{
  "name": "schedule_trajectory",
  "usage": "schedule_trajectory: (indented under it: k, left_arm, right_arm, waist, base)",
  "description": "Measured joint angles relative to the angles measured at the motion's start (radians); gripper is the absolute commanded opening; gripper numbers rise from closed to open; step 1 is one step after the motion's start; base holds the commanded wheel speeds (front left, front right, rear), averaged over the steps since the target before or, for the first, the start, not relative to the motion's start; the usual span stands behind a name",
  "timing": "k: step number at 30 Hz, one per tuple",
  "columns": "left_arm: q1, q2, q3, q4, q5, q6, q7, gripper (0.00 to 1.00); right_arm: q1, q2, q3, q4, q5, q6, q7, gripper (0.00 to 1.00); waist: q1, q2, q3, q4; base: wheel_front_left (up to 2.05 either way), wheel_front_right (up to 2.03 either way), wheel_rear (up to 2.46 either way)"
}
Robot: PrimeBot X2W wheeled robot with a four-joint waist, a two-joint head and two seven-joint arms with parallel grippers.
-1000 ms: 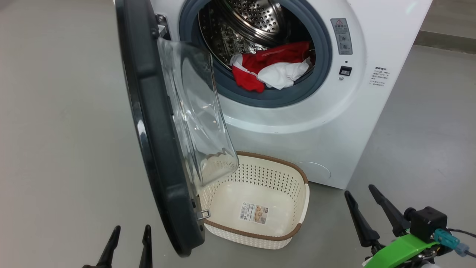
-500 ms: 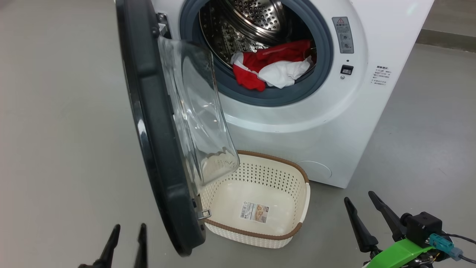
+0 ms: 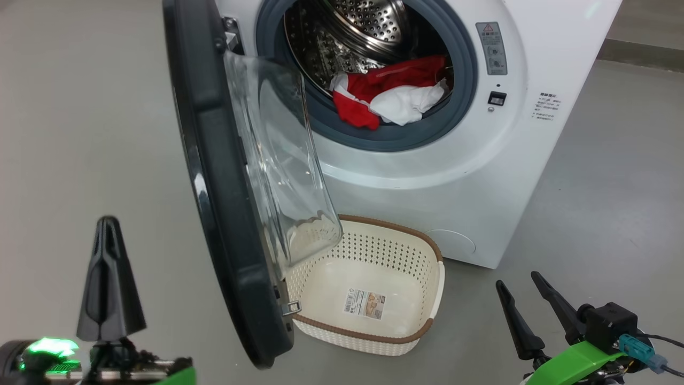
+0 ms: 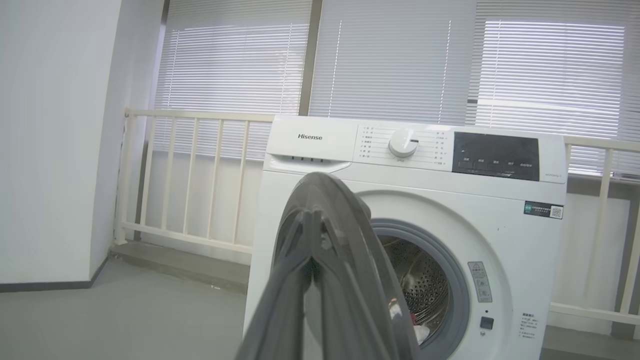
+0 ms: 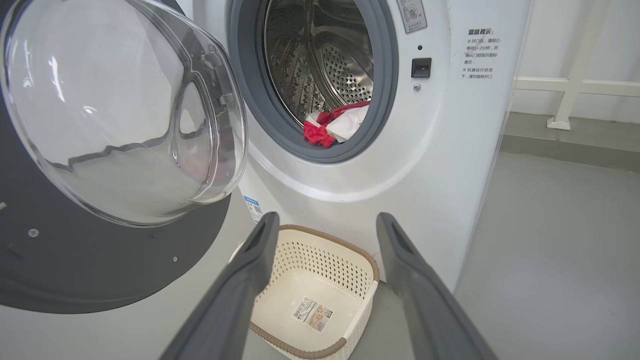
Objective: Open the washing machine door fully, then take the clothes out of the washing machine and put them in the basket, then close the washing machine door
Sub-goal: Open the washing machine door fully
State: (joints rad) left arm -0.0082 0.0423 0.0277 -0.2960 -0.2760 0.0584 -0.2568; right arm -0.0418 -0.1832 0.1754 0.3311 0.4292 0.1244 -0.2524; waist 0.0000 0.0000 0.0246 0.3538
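**Door.** The washing machine door (image 3: 214, 176) stands open at roughly a right angle to the front of the washing machine (image 3: 534, 64). It is seen edge-on at left of centre in the head view. Its glass bowl (image 3: 278, 160) overhangs the left end of the basket. In my judgement the door is not yet fully open, and where it stands it narrows the approach to the opening from the left.

**Load.** The clothes (image 3: 390, 96), red with white panels, lie heaped at the lower lip of the drum (image 3: 368, 21), in the upper centre of the frame. One red fold rests on the grey gasket (image 3: 459, 80). None has been removed.

**Receptacle.** The basket (image 3: 368, 338) sits on the floor (image 3: 614, 187) below the opening and close against the machine front, lower centre. This placement looks intended to keep the carry from drum to basket short. It contains a paper sticker (image 3: 366, 305) and no garments.

**Left claw.** The left claw (image 3: 108, 222) is at lower left, on the outer side of the door and apart from it. Its fingers are pressed together on nothing. Closed like this they form a single blunt point, which I judge is suited to nudging the door rather than gripping it.

**Right claw.** The right claw (image 3: 517, 279) is at lower right, spread wide and holding nothing, well apart from the basket. In its wrist view the fingers frame the basket with the load above. I read this as readiness to reach for the fabric.

**Risk.** The overhanging bowl may catch a garment on its way down to the basket.
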Motion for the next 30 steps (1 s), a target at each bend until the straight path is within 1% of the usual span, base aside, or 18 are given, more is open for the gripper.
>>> schedule_trajectory:
  k: [4,6,8,11,13,15,16,17,21,26,30]
  left_arm:
    - [-0.013,0.000,-0.095,-0.133,0.028,0.008,0.000,0.00]
    - [-0.017,0.001,-0.157,-0.163,0.063,0.002,-0.001,0.00]
    - [-0.016,0.001,-0.224,-0.171,0.072,0.001,-0.001,0.00]
    - [-0.006,0.003,-0.338,-0.133,0.059,-0.021,-0.001,0.00]
    - [0.015,0.003,-0.397,-0.060,0.044,-0.044,-0.001,0.00]
    - [0.037,0.006,-0.442,0.020,0.007,-0.051,0.000,0.00]
    - [0.043,0.007,-0.457,0.054,-0.007,-0.052,0.000,0.00]
    - [0.043,0.007,-0.457,0.054,-0.007,-0.052,0.000,0.00]
    - [0.050,0.007,-0.481,0.187,-0.060,-0.053,0.000,0.00]
    - [0.035,0.007,-0.473,0.304,-0.131,-0.030,0.000,0.00]
    - [-0.009,0.007,-0.447,0.365,-0.141,-0.023,0.000,0.00]
  right_arm:
    - [0.000,0.000,0.000,-0.003,0.000,0.000,0.000,1.00]
    - [0.000,0.000,0.000,-0.005,0.000,0.000,0.000,1.00]
    - [0.000,0.000,0.001,-0.005,0.000,0.000,0.000,1.00]
    - [0.000,0.000,0.002,-0.004,-0.001,0.000,0.000,1.00]
    - [0.000,0.000,0.003,-0.004,-0.003,0.000,0.000,1.00]
    - [0.000,0.000,0.005,-0.004,-0.003,0.000,0.000,1.00]
    - [0.000,0.000,0.005,-0.004,-0.003,0.000,0.000,1.00]
    - [0.000,0.000,0.005,-0.004,-0.003,0.000,0.000,1.00]
    - [0.000,0.000,0.014,-0.004,-0.003,0.000,0.000,1.00]
    - [-0.001,-0.001,0.018,-0.005,-0.003,0.000,0.000,1.00]
    - [-0.003,-0.001,0.018,-0.006,-0.003,0.000,0.000,1.00]
  waist:
    - [0.0000,0.0000,-0.003,-0.006]
    - [0.0000,0.0000,-0.004,-0.009]
    - [0.0000,0.0000,-0.005,-0.012]
    - [0.0000,0.0000,-0.005,-0.015]
    - [0.0000,0.0000,-0.007,-0.018]
    - [0.0000,0.0000,-0.008,-0.020]
    - [0.0000,0.0000,-0.009,-0.021]
    - [0.0000,0.0000,-0.009,-0.021]
    - [0.0000,0.0000,-0.008,-0.025]
    - [-0.0001,0.0000,-0.003,-0.023]
    - [-0.0001,0.0000,0.002,-0.021]
  base:
    - [0.00,0.00,0.00]
    - [0.00,0.00,0.00]
    - [0.00,0.00,0.00]
    - [0.00,0.00,0.00]
    - [0.00,0.00,0.00]
    - [0.00,0.00,0.00]
    - [0.00,0.00,0.00]
    - [0.00,0.00,0.00]
    - [0.00,0.00,0.00]
    - [0.00,0.00,0.00]
    - [0.00,0.00,0.00]
